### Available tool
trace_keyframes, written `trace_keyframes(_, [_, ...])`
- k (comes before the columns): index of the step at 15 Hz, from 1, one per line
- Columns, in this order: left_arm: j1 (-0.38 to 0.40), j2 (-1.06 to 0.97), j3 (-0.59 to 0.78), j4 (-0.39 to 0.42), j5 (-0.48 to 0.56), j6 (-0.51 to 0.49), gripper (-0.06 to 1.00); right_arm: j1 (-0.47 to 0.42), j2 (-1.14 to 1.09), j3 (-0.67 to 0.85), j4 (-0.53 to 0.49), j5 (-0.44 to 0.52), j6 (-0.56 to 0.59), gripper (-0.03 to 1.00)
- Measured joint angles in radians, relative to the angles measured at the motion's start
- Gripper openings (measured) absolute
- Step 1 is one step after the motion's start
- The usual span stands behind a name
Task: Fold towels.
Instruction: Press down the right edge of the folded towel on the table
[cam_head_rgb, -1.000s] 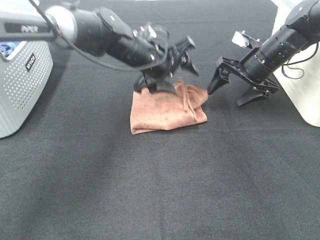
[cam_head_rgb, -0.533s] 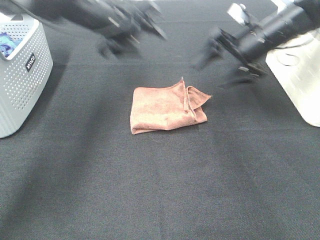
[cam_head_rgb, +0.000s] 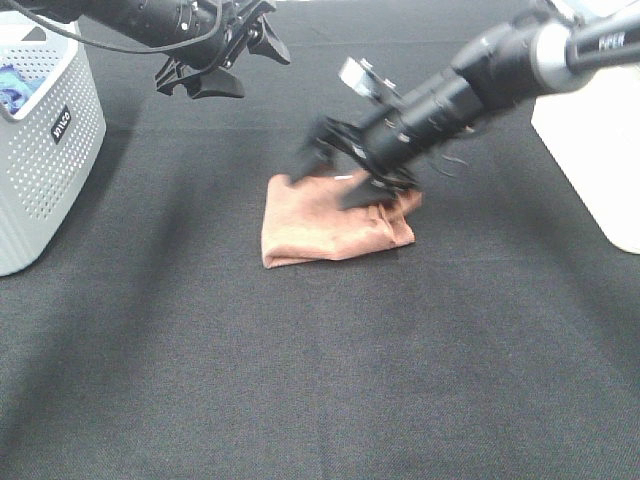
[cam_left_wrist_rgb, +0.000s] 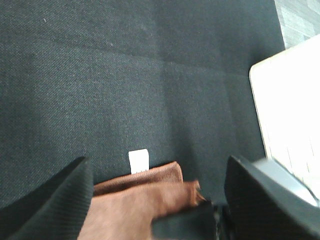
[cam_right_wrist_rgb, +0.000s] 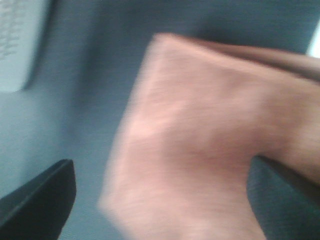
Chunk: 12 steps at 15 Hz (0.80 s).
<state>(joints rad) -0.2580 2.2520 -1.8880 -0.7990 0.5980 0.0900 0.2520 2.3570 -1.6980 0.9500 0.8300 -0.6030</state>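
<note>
At the middle of the table (cam_head_rgb: 300, 380) lay the folded towel (cam_head_rgb: 330, 228). The right gripper (cam_head_rgb: 326, 186) straddled its 12 o'clock edge, jaws spread, probably to grab there for another fold. The left gripper (cam_head_rgb: 252, 68), also spread, hung clear at 10 o'clock. The left wrist view showed the white tag (cam_left_wrist_rgb: 138, 161).

The high camera overlooks the whole table (cam_head_rgb: 300, 380); both wrist cameras look closely down at the towel (cam_head_rgb: 320, 225).

Left arm (cam_head_rgb: 130, 15) extends along the far left, held high. Left gripper (cam_head_rgb: 255, 70): jaws spread wide. Right arm (cam_head_rgb: 480, 80) slants down from far right toward centre. Right gripper (cam_head_rgb: 325, 185): low, jaws apart, slightly blurred.
</note>
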Motion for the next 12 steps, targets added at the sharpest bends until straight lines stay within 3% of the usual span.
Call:
trace_keyframes(5, [0.000, 0.000, 0.000, 0.015, 0.014, 0.000, 0.70, -0.130, 0.010, -0.013, -0.059, 0.034, 0.055, 0.87])
trace_keyframes(8, [0.000, 0.000, 0.000, 0.027, 0.014, 0.000, 0.70, -0.140, 0.010, -0.014, -0.090, 0.038, 0.055, 0.87])
trace_keyframes(12, [0.000, 0.000, 0.000, 0.049, 0.014, 0.000, 0.70, -0.138, -0.003, -0.020, -0.240, 0.002, 0.124, 0.87])
